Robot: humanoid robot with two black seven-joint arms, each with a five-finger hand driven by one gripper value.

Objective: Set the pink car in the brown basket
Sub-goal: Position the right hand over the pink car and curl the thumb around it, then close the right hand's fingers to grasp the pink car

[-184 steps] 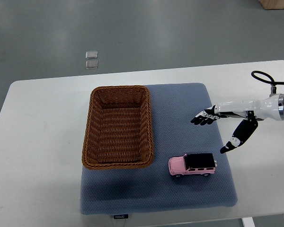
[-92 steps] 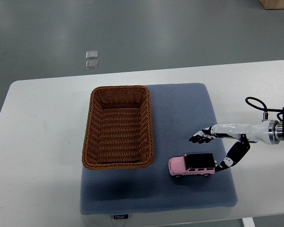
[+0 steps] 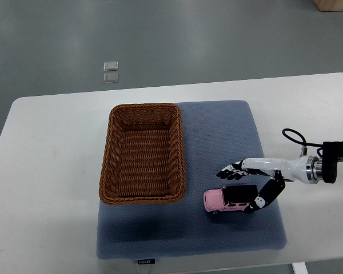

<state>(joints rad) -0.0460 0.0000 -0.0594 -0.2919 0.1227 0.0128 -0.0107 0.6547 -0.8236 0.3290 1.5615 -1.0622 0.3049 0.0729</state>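
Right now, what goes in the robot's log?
right hand: open, at car | car: on mat | basket: empty

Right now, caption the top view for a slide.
Right hand open, closing around the pink car on the blue mat, beside the empty brown basket.

A white desk with rounded corners stands on a smooth grey floor. A blue-grey padded mat covers its middle. Two small clear squares, perhaps plastic, lie on the floor beyond.
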